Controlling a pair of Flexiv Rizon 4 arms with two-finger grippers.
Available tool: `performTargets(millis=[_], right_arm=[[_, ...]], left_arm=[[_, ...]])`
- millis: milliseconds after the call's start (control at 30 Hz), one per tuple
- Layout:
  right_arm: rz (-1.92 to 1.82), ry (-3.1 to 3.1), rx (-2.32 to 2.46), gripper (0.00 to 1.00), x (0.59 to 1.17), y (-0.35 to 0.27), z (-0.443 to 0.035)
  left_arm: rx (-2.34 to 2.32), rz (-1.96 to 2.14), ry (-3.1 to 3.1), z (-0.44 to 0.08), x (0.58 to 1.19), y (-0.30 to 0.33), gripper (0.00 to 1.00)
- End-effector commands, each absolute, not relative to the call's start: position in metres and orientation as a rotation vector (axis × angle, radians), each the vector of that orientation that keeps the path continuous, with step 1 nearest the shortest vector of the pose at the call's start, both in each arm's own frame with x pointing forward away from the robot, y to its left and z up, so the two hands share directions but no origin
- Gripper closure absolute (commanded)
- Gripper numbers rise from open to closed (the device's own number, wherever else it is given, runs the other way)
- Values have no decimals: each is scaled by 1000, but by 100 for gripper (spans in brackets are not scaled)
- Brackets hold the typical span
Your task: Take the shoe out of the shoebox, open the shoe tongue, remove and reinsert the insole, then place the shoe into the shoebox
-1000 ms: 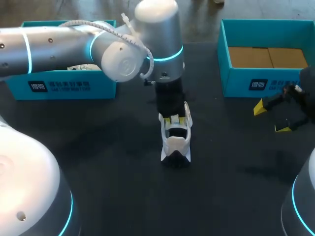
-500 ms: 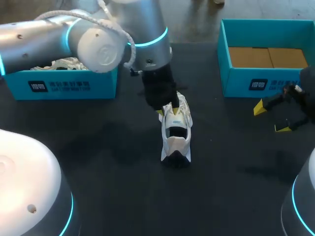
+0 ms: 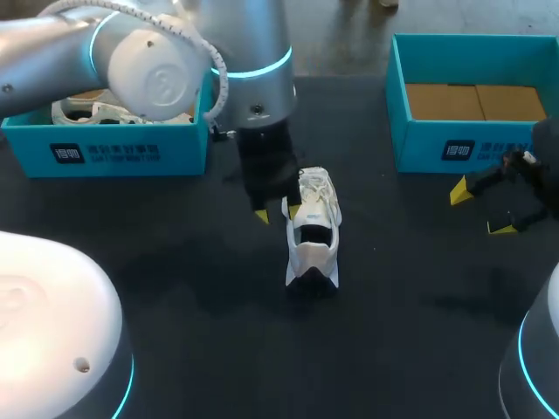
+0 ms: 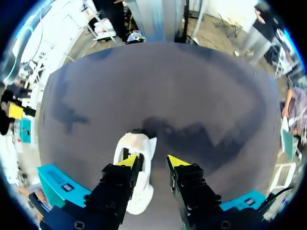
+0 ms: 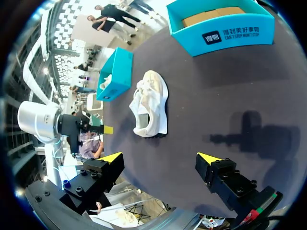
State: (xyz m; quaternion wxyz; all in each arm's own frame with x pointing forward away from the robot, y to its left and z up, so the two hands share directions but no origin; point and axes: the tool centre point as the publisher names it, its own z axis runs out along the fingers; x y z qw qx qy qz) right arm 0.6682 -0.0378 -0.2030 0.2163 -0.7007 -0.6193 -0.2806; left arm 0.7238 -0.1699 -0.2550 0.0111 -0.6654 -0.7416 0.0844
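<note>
The dark worktop (image 3: 227, 349) carries three things. A white shoe (image 3: 312, 231) stands near its middle, opening facing up. An open teal left box (image 3: 105, 153) sits at the far left and an open teal right box (image 3: 454, 148) at the far right. The shoe sits between them, apart from both and nearer the front.

A shoe (image 3: 312, 231) stands at the middle of the bench (image 3: 218, 349), its heel toward the near edge. The left claw (image 3: 278, 212) hangs just beside the shoe's far end, on the side toward the left edge, and the shoe lies outside its fingers. At the far left corner sits a box (image 3: 105, 153) with a second shoe (image 3: 87, 112) in it. At the far right corner sits another box (image 3: 454, 144). The right claw (image 3: 481, 209) is before that box, by the right edge, well apart from the shoe.
</note>
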Motion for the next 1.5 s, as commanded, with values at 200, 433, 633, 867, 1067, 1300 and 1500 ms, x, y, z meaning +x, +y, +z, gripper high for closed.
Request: performTargets(millis=[200, 433, 633, 867, 1067, 1300, 1500], right_arm=[[-775, -1717, -1945, 0, 668, -37, -203], [-775, -1717, -1945, 0, 668, -37, -203], [-775, -1717, -1945, 0, 668, -37, -203], [-775, -1717, -1945, 0, 668, -37, -203], [-775, -1717, -1945, 0, 668, -37, -203], [-775, -1717, -1945, 0, 668, -37, -203], [-775, -1717, -1945, 0, 668, -37, -203]], left_arm=[[-1793, 331, -2451, -251, 705, -170, 0], [-1642, 242, -2556, -242, 692, -168, 0], [-1586, 190, -2614, -233, 691, -160, 0], [-1586, 190, -2614, -233, 691, -160, 0], [-1586, 190, -2614, -233, 691, -160, 0], [-945, 56, -2856, -234, 683, -172, 0], [-480, -65, -3025, -254, 682, -173, 0]])
